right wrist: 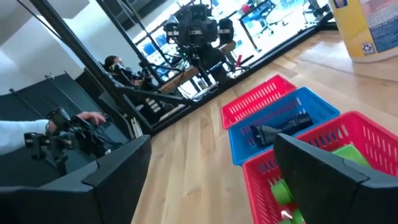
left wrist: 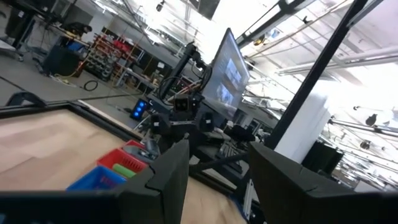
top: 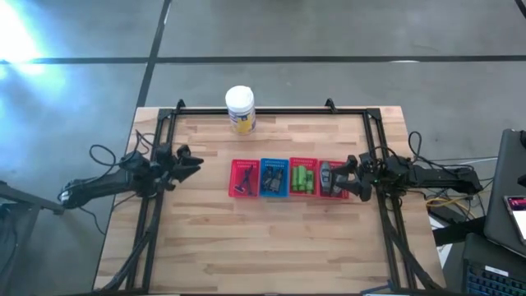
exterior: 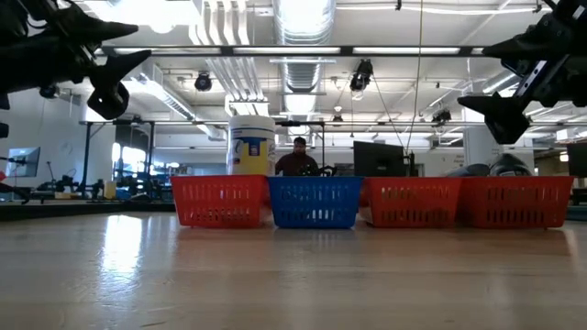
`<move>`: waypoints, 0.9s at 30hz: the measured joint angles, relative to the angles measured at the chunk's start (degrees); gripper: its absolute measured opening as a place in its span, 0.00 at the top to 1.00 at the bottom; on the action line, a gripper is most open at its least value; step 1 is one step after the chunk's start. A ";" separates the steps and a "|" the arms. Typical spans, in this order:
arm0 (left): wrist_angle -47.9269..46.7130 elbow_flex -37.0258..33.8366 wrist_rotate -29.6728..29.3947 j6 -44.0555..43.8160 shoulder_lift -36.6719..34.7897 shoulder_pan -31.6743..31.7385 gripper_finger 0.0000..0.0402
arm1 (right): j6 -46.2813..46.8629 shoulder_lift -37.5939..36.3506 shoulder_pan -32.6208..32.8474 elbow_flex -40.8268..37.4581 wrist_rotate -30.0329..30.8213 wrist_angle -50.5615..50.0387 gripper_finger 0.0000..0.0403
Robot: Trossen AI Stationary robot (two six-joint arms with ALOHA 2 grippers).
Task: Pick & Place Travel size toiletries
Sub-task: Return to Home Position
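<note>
On the wooden worktop [top: 271, 247], four mesh baskets [top: 288, 179] sit in one row, close side by side. Grey concrete floor [top: 329, 33] lies around it. Low view: a hall with ceiling ducts and strip lights, and a person [exterior: 299, 160] beyond the row. White jar [top: 240, 109] stands at the far edge, apart from the row.

Contents, left to right:
- Left red basket [exterior: 220, 202]: thin dark sticks [top: 244, 181].
- Blue basket [exterior: 315, 203]: black tubes [top: 274, 179].
- Mid red basket [exterior: 413, 203]: green bottles [top: 303, 179].
- Right red basket [exterior: 518, 202]: grey bottles [top: 328, 176].

Left pincer [top: 196, 162]: raised, well left of the row, fingers spread, empty. Right pincer [top: 352, 176]: raised by the right red basket's outer edge, fingers spread, empty.
</note>
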 joint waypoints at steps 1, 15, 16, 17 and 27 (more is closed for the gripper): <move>-0.28 0.00 0.00 0.00 0.00 -0.12 0.58 | 0.00 0.02 0.00 0.00 0.00 0.05 0.18; -0.73 -0.04 0.00 -1.18 0.00 -2.00 0.58 | 0.00 0.24 0.00 0.00 0.02 0.03 0.27; -0.72 -0.04 0.02 -1.99 0.00 -2.29 0.58 | 0.00 0.25 0.00 0.00 0.02 0.03 0.27; -0.86 -0.04 0.02 -1.99 0.00 -2.53 0.58 | 0.00 0.24 0.00 0.00 0.02 0.03 0.28; -12.39 -0.04 -3.31 36.53 -0.02 -4.19 0.58 | 0.00 0.33 0.00 0.00 0.10 0.03 0.35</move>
